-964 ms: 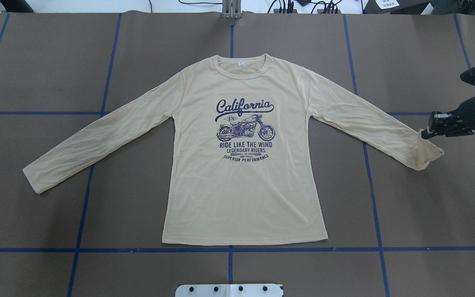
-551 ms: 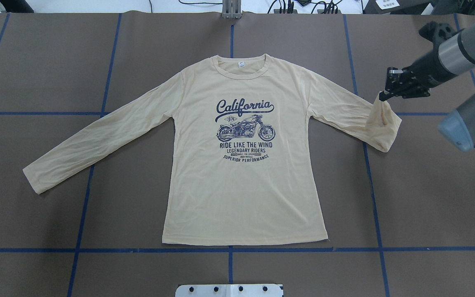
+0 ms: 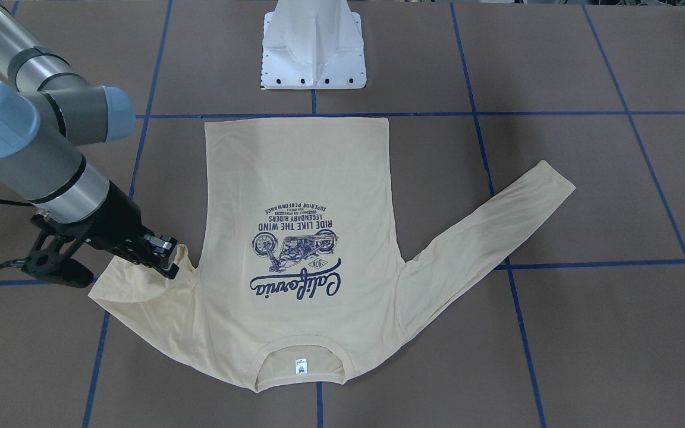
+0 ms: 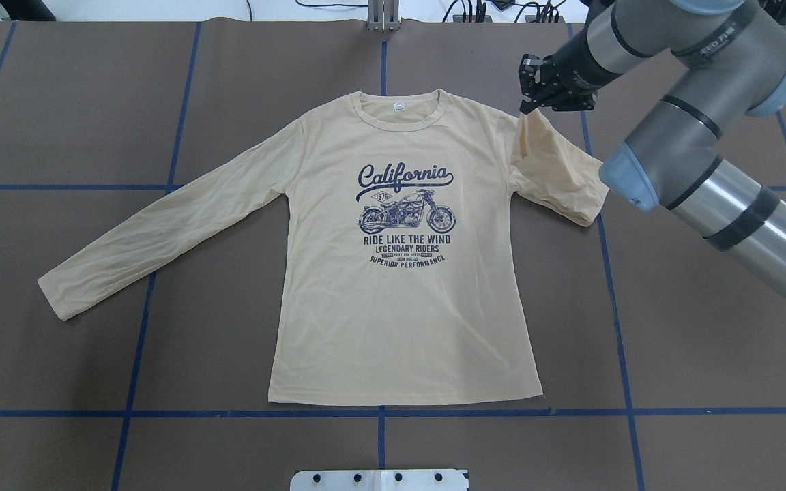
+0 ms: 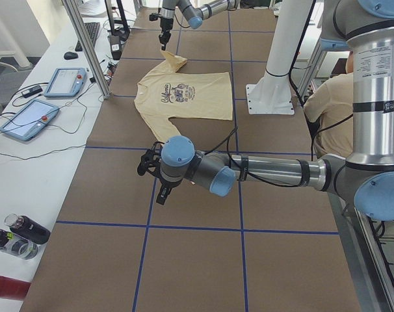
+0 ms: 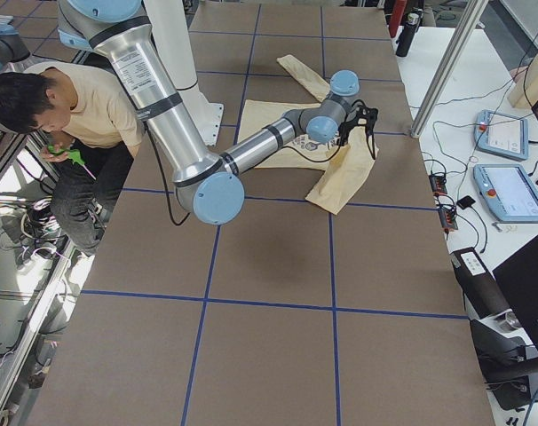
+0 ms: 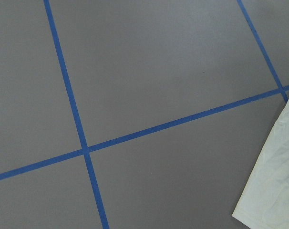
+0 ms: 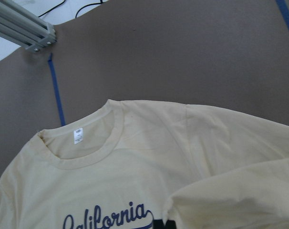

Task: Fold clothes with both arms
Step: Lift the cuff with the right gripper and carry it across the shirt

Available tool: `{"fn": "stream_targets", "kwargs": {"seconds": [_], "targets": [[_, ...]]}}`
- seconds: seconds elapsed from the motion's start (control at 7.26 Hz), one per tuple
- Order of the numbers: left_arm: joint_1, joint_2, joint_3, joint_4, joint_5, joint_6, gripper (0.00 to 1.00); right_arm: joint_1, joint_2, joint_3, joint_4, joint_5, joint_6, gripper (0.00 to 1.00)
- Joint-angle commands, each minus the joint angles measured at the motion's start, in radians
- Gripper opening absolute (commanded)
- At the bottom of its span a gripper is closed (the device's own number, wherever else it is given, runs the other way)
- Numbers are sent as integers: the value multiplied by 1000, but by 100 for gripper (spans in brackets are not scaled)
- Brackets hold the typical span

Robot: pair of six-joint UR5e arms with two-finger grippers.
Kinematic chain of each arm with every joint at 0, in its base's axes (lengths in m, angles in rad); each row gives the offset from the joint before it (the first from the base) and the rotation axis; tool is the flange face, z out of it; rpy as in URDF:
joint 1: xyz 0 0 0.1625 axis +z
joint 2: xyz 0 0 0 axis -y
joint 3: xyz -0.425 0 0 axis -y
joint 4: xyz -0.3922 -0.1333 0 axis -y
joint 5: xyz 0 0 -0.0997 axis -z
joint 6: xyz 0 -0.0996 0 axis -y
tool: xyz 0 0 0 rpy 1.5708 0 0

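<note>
Shirt lies flat on the table, print up. Folding is barely begun.

Left of the shirt: the left pincer hangs beyond the cuff. I cannot tell whether it is spread or pressed together. The left sleeve lies straight, unfolded.

Right of the shirt: the right pincer pinches the right cuff above the shoulder, and the right sleeve is doubled back.

Left to do, as judged: lay this sleeve, then the left sleeve, then the body folds.

The base sits below the hem. Nothing appears to obstruct.

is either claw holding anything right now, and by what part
The right claw pinches the T-shirt by the cuff of one sleeve. The left claw holds nothing.
</note>
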Motion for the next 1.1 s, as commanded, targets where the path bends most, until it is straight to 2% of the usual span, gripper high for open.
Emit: {"fn": "stream_targets", "kwargs": {"seconds": [0.0, 0.28, 0.55, 0.83, 0.96], "targets": [[3, 1, 6, 0, 0, 3, 100, -13, 154, -96, -3, -5, 4, 0], [3, 2, 6, -2, 6, 4, 100, -47, 316, -209, -12, -10, -10, 0], [3, 2, 6, -3, 8, 6, 100, -100, 354, -217, -15, -31, -92, 0], [4, 2, 15, -9, 8, 6, 100, -200, 386, -219, -15, -147, -108, 0], [4, 2, 21, -11, 8, 6, 100, -229, 406, -223, -15, -178, -110, 0]]}}
